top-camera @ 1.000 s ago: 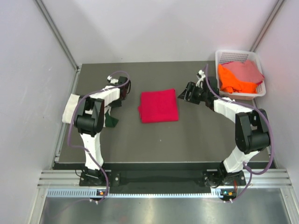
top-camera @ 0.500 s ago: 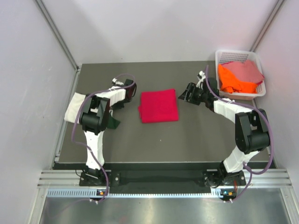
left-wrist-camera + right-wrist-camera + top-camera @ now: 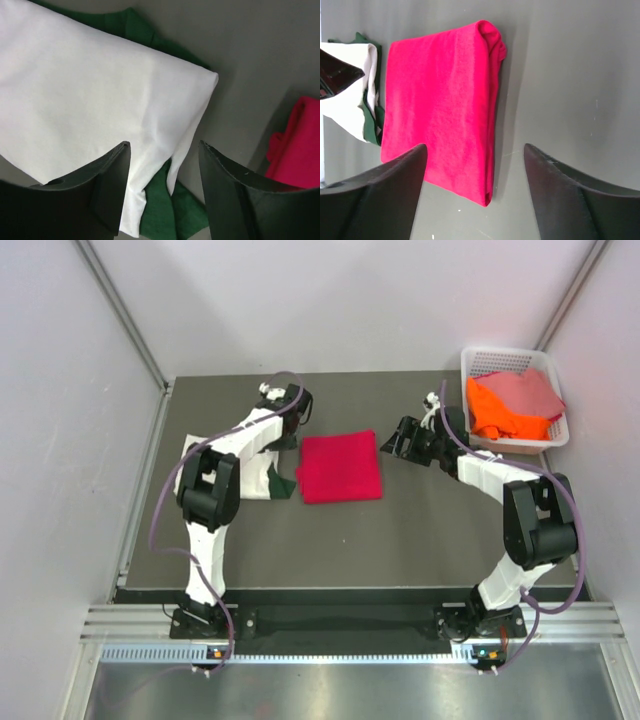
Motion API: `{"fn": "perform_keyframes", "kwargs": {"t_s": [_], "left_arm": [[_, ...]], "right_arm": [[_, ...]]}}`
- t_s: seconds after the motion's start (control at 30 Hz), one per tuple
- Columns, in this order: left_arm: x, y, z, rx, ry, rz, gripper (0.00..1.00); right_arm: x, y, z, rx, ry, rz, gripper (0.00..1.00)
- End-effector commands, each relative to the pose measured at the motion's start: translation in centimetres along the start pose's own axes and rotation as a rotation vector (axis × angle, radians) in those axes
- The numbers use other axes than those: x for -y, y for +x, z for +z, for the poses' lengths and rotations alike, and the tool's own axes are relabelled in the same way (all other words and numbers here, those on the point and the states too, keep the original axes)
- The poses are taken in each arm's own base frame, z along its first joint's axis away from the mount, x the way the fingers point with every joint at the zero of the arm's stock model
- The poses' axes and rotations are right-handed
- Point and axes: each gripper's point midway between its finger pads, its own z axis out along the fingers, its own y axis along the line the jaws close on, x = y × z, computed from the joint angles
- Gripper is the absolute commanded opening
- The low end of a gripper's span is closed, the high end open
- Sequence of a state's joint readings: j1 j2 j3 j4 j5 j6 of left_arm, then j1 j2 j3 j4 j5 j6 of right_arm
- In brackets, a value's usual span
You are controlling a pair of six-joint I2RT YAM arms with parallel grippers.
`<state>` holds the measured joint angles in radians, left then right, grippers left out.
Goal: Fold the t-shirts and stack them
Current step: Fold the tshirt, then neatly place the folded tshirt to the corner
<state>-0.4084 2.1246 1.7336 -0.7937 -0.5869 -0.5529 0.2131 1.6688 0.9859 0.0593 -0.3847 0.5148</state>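
Soft red tee [image 3: 442, 107] lies folded beside your right gripper's [image 3: 475, 192] spread, empty fingers; pinch its doubled edge. Left gripper [image 3: 165, 150] gapes empty too.

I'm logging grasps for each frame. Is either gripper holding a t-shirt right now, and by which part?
Neither. The left gripper is open above the white t-shirt; the right gripper is open just to the right of the red t-shirt.

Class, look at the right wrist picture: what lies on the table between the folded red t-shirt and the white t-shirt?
A strip of dark green cloth peeks out from under the white t-shirt, beside the red t-shirt; the right wrist view shows it.
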Motion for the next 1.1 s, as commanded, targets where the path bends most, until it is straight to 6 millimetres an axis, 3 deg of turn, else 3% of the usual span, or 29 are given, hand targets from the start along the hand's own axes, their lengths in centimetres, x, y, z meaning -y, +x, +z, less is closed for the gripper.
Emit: {"fn": "perform_keyframes", "kwargs": {"t_s": [0.0,0.07,0.17,0.3,0.37,0.4,0.43,0.5,0.53,0.7,0.87,1.07], "left_arm": [[0.0,-2.0,-3.5,0.032,0.101,-0.057,0.65],[-0.1,-2.2,-4.4,0.048,0.137,-0.067,0.7],[-0.1,-2.9,-6.7,0.084,0.231,-0.089,0.98],[-0.4,-3.8,-10.3,0.155,0.368,-0.122,0.99],[-0.1,-2.8,-10.6,0.145,0.416,-0.108,0.99],[0.0,-3.5,-11.5,0.181,0.454,-0.124,0.99],[0.2,-2.4,-11.0,0.167,0.473,-0.104,0.99],[1.3,-2.7,-11.8,0.201,0.554,-0.115,0.98],[1.5,-1.4,-11.0,0.182,0.56,-0.106,0.98],[3.6,0.9,-9.4,0.135,0.659,-0.118,0.98],[5.2,1.8,-7.6,0.102,0.704,-0.1,0.99],[6.2,3.2,-6.5,0.052,0.724,-0.095,0.98]], "right_arm": [[-0.7,-1.5,-0.5,0.048,-0.016,-0.051,0.8],[-0.5,-1.5,-0.3,0.045,-0.015,-0.06,0.85],[-0.3,-1.4,0.0,0.029,-0.012,-0.075,0.94],[0.0,-1.3,0.6,0.003,-0.005,-0.081,0.97],[0.2,-1.2,0.8,-0.004,-0.001,-0.081,0.97],[0.3,-1.2,0.9,-0.007,0.002,-0.08,0.98],[0.3,-1.1,1.0,-0.01,0.0,-0.083,0.98],[0.1,-1.2,1.1,-0.013,0.006,-0.087,0.99],[0.4,-1.1,1.3,-0.017,0.015,-0.084,1.0],[0.3,-1.0,1.7,-0.022,0.024,-0.087,1.0],[0.6,-1.0,2.7,-0.034,0.027,-0.086,1.0],[0.8,-0.7,4.0,-0.055,0.014,-0.078,0.9]]}}
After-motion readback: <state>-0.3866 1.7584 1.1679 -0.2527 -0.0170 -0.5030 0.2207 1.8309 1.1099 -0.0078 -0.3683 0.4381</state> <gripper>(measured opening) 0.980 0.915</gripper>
